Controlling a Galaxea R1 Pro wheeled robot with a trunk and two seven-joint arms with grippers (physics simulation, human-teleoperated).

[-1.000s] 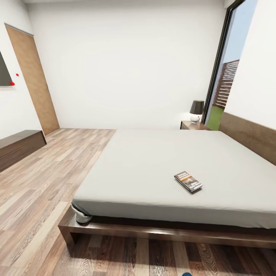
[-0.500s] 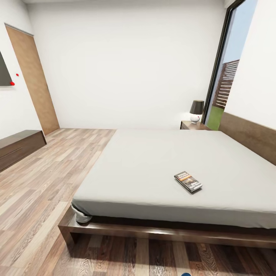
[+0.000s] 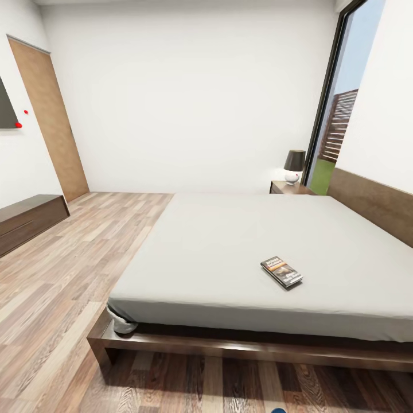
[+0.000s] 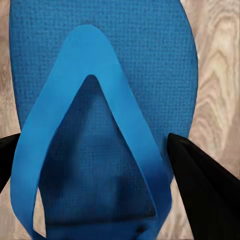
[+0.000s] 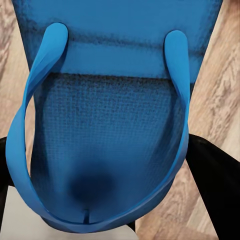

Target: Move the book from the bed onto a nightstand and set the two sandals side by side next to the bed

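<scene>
Two blue sandals sit directly under the claws, one beneath each wrist camera. Under the left gripper [image 4: 120, 165], the left-hand sandal [image 4: 105, 60] shows a finely pebbled, rubbery sole with a rounded end and a smooth V-shaped strap in a lighter blue; the dark fingertips [image 4: 200, 185] stand spread on either side of the sole, flanking it, and contact cannot be judged. Under the right gripper [image 5: 115, 170], the other sandal [image 5: 120, 45] has the same grainy sole and a looped strap curving round toward the camera; the black fingers [image 5: 212, 175] are likewise apart, straddling the strap, whether touching cannot be told. Both soles lie flat on the wood-grain plank floor [image 5: 220, 100].

Farther out, in the head view, a sliver of blue [image 3: 277, 410] peeks at the bottom edge, just short of the bed [image 3: 241, 252], whose flat, matte grey mattress rests on a dark brown wooden frame. The book [image 3: 281, 271], a thin dark paperback, lies flat on the mattress, well beyond the claws. Farther still, the nightstand [image 3: 289, 187], squarish and dark brown, stands at the bed's far corner carrying a lamp [image 3: 294, 166] with a dark shade. A long brown cabinet [image 3: 28, 221] lines the left wall near a wooden door [image 3: 49, 120].
</scene>
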